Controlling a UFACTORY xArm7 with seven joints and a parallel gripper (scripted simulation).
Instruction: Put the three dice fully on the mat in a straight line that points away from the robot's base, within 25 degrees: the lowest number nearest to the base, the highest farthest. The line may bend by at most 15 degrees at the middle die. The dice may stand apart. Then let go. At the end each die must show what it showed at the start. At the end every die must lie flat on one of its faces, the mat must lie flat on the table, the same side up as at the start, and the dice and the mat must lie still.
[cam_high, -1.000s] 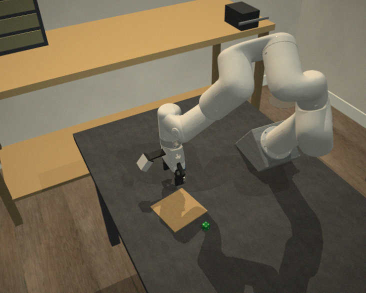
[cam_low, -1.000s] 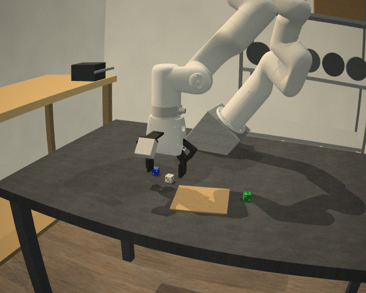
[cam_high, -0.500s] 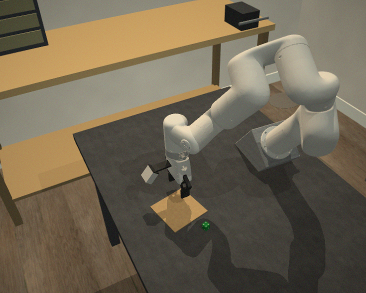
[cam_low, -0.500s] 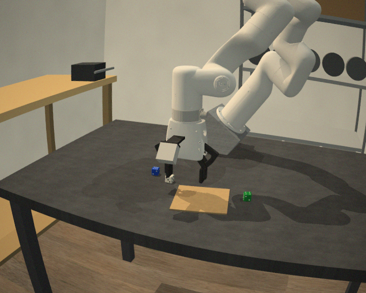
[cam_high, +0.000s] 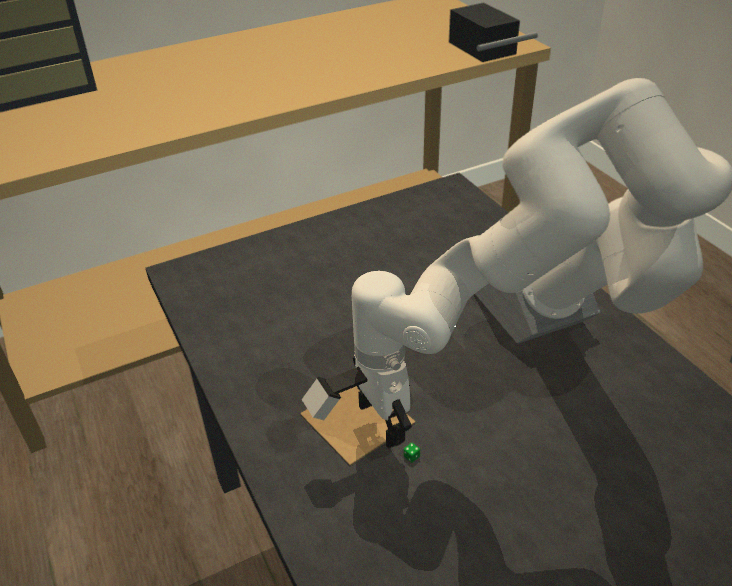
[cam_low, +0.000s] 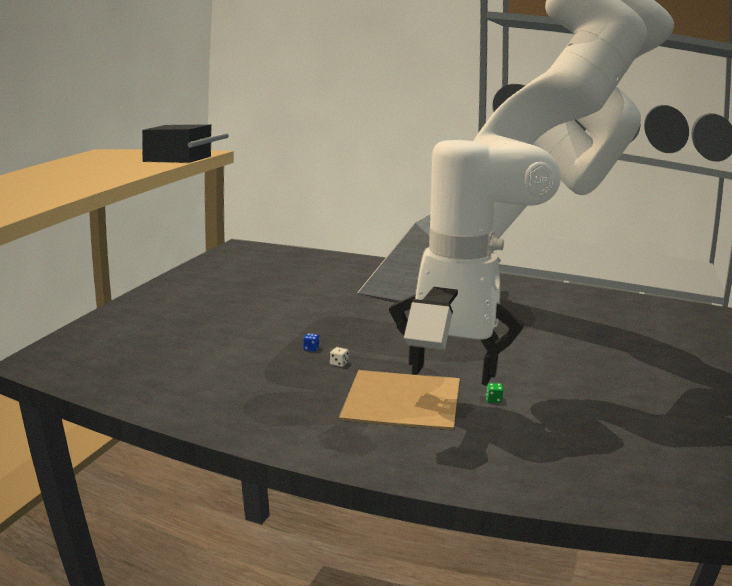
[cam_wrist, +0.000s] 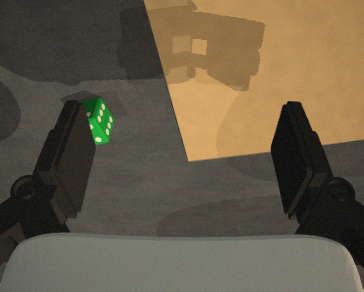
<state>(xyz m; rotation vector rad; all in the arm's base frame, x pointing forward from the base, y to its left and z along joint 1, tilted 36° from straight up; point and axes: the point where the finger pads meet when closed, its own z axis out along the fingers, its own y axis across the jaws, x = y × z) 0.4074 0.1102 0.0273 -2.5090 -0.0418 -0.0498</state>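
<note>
Black two-fingered gripper (cam_high: 379, 421) (cam_low: 452, 373) (cam_wrist: 183, 123): fingers wide apart, empty | small green cubic die (cam_high: 412, 452) (cam_low: 494, 392) (cam_wrist: 101, 121): off tan square mat (cam_high: 349, 436) (cam_low: 390, 403) (cam_wrist: 260, 115), at its three o'clock, exterior view | probably light, rigid, smooth; grip opposite side faces squarely, mid-height

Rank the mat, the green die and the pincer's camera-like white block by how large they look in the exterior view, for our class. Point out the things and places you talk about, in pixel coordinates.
1. Mat (cam_high: 341, 436) (cam_low: 396, 397) (cam_wrist: 310, 90)
2. White block (cam_high: 319, 399) (cam_low: 427, 325)
3. Green die (cam_high: 412, 452) (cam_low: 495, 392) (cam_wrist: 102, 122)
</note>
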